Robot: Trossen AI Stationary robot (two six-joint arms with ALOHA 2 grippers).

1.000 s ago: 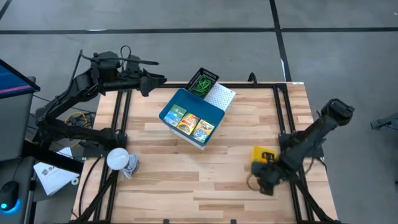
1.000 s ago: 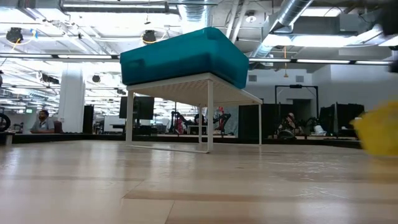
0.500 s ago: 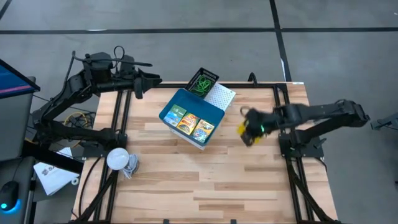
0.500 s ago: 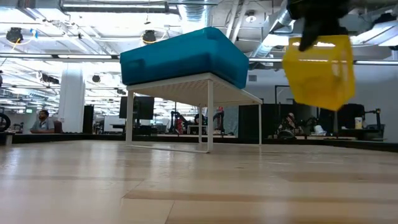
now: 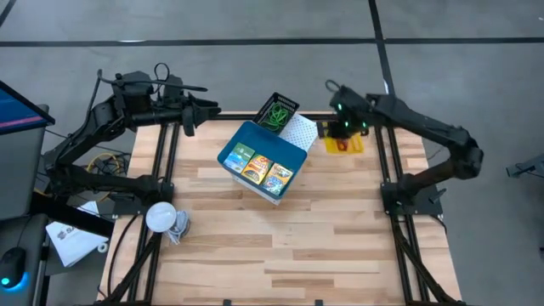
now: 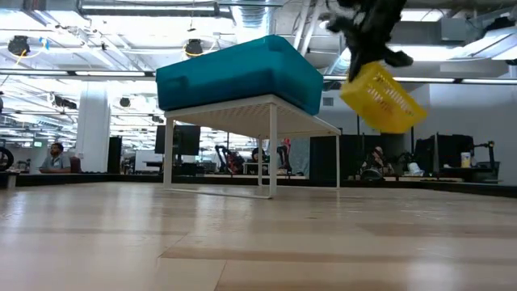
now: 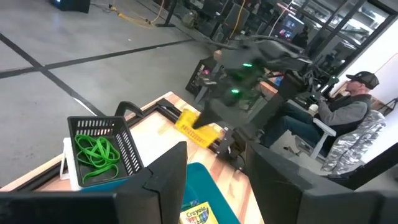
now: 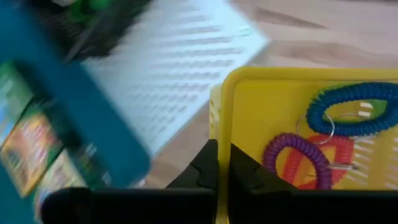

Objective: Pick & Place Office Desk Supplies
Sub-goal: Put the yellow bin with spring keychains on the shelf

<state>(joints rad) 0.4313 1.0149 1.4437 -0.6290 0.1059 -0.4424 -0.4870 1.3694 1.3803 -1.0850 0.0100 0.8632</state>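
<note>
Since a second ago the right gripper (image 5: 343, 127) has swung from the table's near right corner to the far edge, pinched shut on the rim of the yellow tray (image 5: 339, 143), which hangs tilted in the air beside the white mesh shelf (image 5: 299, 130); blue, purple and orange coil bands (image 8: 323, 140) lie inside it. The left gripper (image 5: 183, 109) hovers off the far left edge, jaws apart and empty, barely shifted. The blue tray (image 5: 259, 160) with three crayon packs (image 5: 257, 167) and the black tray (image 5: 274, 112) of green bands stay put; the right fingertips are blurred in the high view.
</note>
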